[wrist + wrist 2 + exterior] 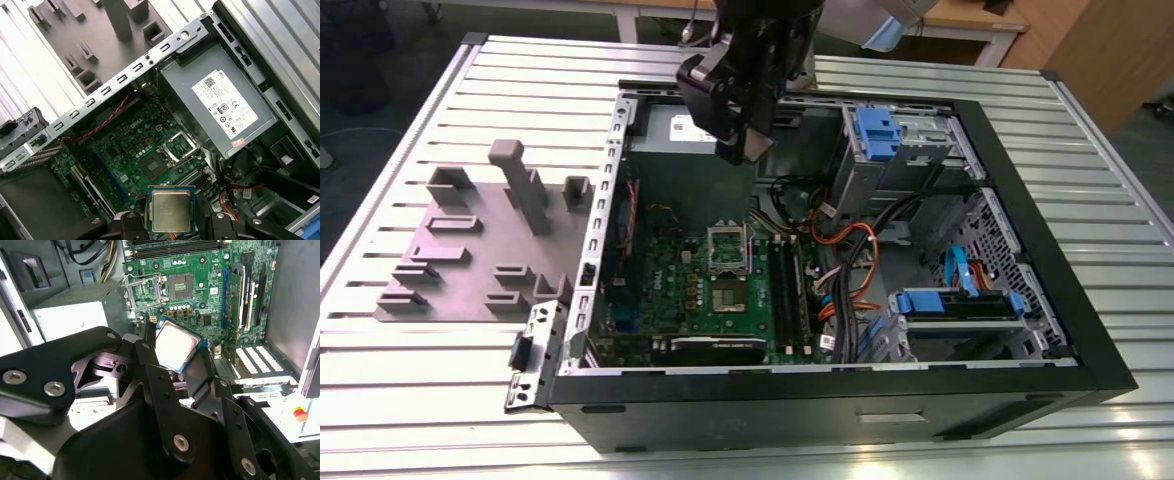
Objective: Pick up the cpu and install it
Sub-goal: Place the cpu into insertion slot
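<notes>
The cpu (pixel 170 210), a small flat square chip with a silvery top, sits between my black fingers in both wrist views, its metal face also showing at cpu (pixel 175 344). My gripper (pixel 170 222) is shut on it. In the exterior view the gripper (pixel 736 150) hangs above the back of the open computer case, over the grey power supply. Below lies the green motherboard (pixel 720 300) with its open square socket (pixel 727 248), seen too as socket (pixel 179 286) and socket (pixel 177 146). The chip is well above the board.
The black case (pixel 854 400) lies open on a slatted metal table (pixel 427 390). A grey blocky fixture (pixel 480 240) stands at the exterior view's left. Orange and blue cables (pixel 854 260), blue drive bays (pixel 954 305) and memory slots (pixel 787 290) crowd the case's right.
</notes>
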